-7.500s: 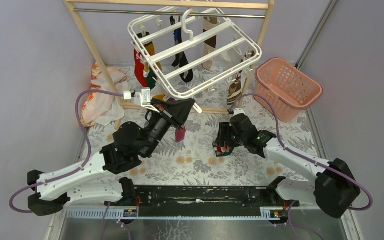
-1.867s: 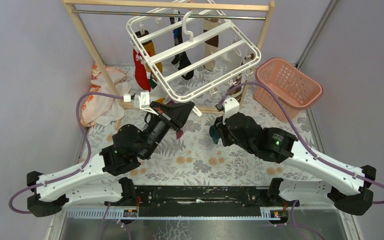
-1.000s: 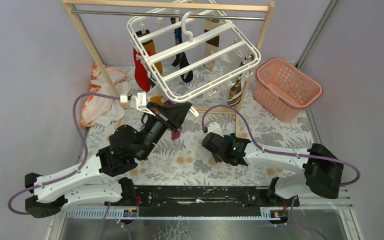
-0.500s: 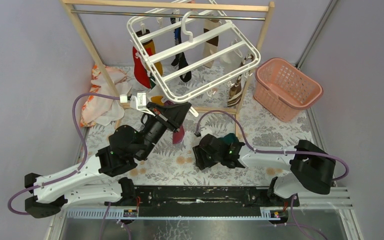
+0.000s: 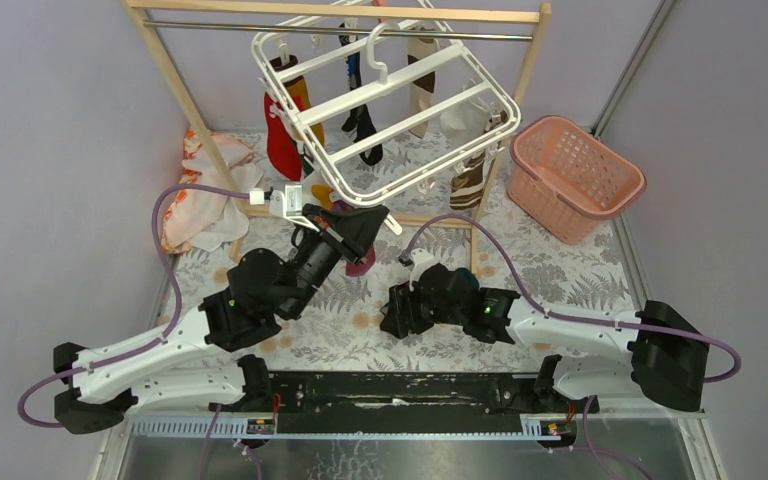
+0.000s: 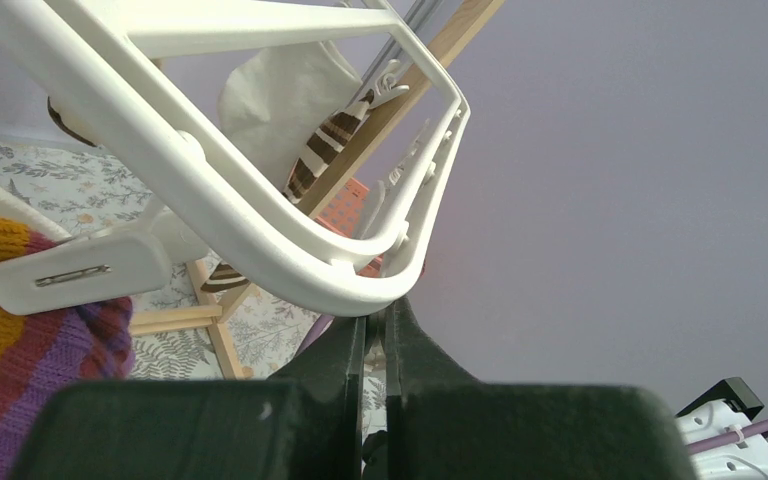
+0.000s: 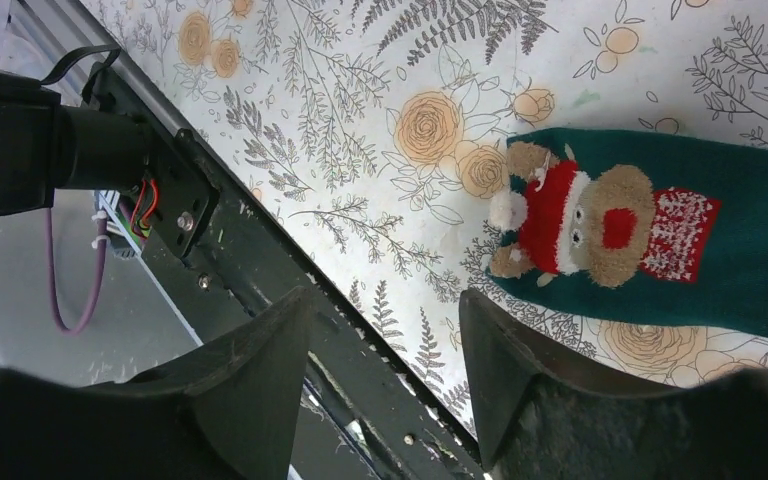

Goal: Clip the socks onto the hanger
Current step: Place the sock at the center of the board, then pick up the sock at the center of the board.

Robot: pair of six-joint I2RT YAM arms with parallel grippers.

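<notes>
- Right now I am looking at the left gripper (image 6: 382,318). Its fingers are squeezing tight together right under the near corner of the hanger (image 6: 240,220). The tips are touching that corner, but I cannot tell if they are pinching a bit of it.
- I think it is sitting there to stop the hanger from swinging.
- The hanger is hanging tilted from the rod of the wooden rack (image 5: 175,95), with its near corner dipping toward me.
- The right gripper (image 7: 385,300) is standing wide open with nothing in it, pointing down at the flowery table (image 7: 360,130).
- A green sock (image 7: 680,240) with a little bear on it is lying flat on the table just past the right fingers, not touching them. I am guessing it is lying there so I can grab a better end.
- Some socks are hanging up already: a red sock (image 5: 282,150), a black sock (image 5: 363,125), a brown-striped sock (image 6: 325,150), and a purple-and-orange sock (image 6: 20,340) sitting in a clip (image 6: 80,270) beside the left gripper.
- A pink basket (image 5: 575,175) is sitting far right and a patterned cloth (image 5: 195,200) far left, both out of my way.
- The rack's low wooden bar and the right arm's purple cable (image 5: 450,217) are lying between the green sock and the hanger. I am thinking the sock must go up high over them.
</notes>
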